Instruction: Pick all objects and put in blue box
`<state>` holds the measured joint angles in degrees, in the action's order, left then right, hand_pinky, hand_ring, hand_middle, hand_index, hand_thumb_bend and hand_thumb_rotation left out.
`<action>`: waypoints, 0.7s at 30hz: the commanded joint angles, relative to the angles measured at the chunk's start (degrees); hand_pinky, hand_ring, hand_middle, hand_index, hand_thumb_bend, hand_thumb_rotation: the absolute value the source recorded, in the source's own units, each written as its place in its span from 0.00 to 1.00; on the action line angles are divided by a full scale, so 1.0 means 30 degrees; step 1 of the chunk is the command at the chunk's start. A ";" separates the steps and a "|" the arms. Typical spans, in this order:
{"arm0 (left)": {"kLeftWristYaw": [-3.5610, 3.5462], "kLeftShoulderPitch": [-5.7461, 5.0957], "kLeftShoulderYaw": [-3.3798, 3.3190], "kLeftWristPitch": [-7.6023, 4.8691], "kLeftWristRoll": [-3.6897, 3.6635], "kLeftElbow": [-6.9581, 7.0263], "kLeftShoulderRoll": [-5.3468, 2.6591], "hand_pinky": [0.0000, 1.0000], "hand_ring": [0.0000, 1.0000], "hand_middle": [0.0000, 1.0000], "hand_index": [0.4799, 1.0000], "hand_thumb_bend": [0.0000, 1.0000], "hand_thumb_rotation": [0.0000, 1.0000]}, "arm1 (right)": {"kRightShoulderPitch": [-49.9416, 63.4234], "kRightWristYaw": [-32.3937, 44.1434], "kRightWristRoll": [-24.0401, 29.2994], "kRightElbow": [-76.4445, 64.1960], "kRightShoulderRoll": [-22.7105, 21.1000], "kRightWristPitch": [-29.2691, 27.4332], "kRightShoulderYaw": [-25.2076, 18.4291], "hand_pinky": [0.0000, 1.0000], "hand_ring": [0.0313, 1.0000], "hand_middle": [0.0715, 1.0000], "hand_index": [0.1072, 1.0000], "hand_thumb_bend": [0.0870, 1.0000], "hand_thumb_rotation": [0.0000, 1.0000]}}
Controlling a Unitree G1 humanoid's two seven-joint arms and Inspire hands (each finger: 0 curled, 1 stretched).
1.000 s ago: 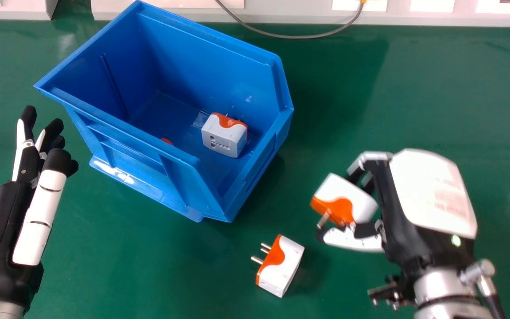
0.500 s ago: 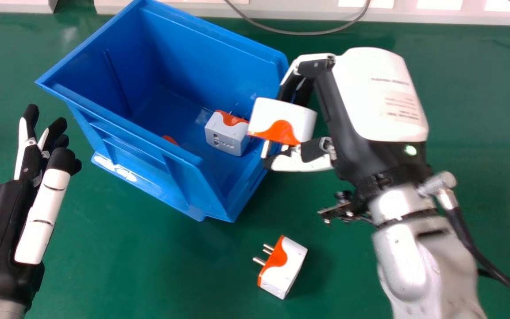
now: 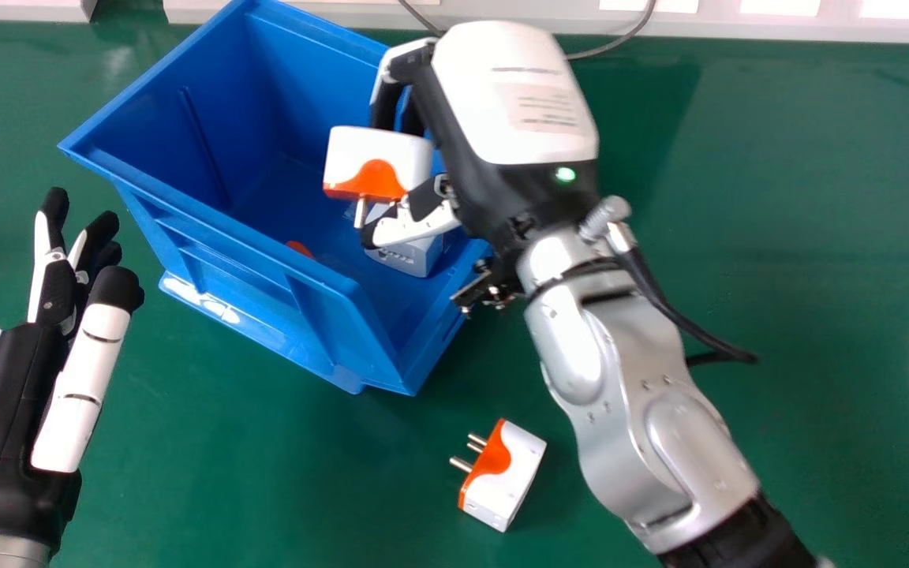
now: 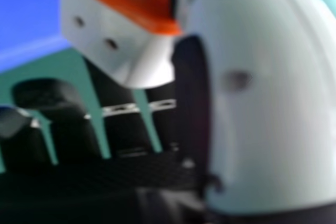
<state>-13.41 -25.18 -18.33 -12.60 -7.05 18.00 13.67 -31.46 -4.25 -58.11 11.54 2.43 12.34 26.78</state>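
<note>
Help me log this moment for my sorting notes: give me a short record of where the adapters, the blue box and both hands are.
held adapter: white-and-orange, pinched in right hand, over the blue box
boxed adapter: white, partly hidden behind the right thumb
other item in box: small orange patch, mostly hidden by the wall
loose adapter: white-and-orange, on the green table, prongs toward the left
left hand: open, left of the box
</note>
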 commanded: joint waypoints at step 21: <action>0.0540 -0.0665 0.0262 0.0215 0.0430 0.1456 -0.0296 0.90 0.98 0.98 0.96 0.65 0.95 | -0.5838 -0.0913 0.1885 0.8740 0.1262 0.0685 0.2143 0.62 0.75 0.78 0.74 0.45 0.44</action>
<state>-12.15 -26.85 -17.34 -11.85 -6.14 20.98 12.73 -46.53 -7.24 -51.78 39.69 6.49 14.15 32.58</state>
